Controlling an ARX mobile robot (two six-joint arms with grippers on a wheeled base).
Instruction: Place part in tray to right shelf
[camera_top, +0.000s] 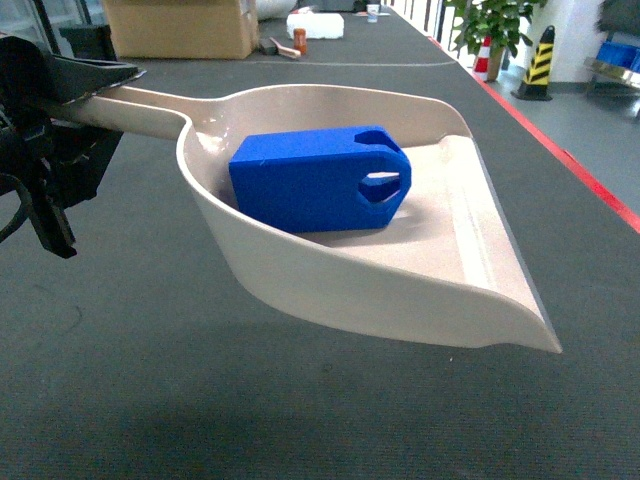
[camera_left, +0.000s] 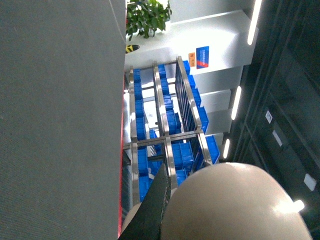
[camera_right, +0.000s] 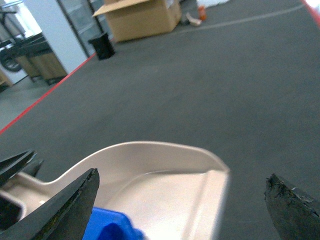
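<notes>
Part: the blue block (camera_top: 318, 180) is seen lying inside the tray (camera_top: 440, 290), resting on the pan floor near the back wall, chamfered end with its hole and slot turned toward the open lip.
Tray: the beige dustpan-shaped scoop is held above the dark grey table top; its handle (camera_top: 135, 103) runs to the left edge of the head view.
Left claw: the left claw (camera_top: 60, 95) is closed on the tray handle, black fingers clamped around its end.
Right claw: the right claw (camera_right: 182, 205) is spread wide, both black fingertips (camera_right: 70, 210) seen well apart above the tray, nothing held between them.
Right shelf: a stainless-steel rack (camera_left: 167, 145) loaded with blue crates (camera_left: 182, 157) is seen in the left wrist view, well away across the floor.
Writing: a blue sign (camera_left: 202, 56) with an orange label beside it is mounted on the white wall; its text is too small to be read.
Background: a cardboard box (camera_top: 180, 27), a potted plant (camera_top: 495, 25) and a black-and-yellow striped bollard (camera_top: 541, 62) are seen at the far end.
</notes>
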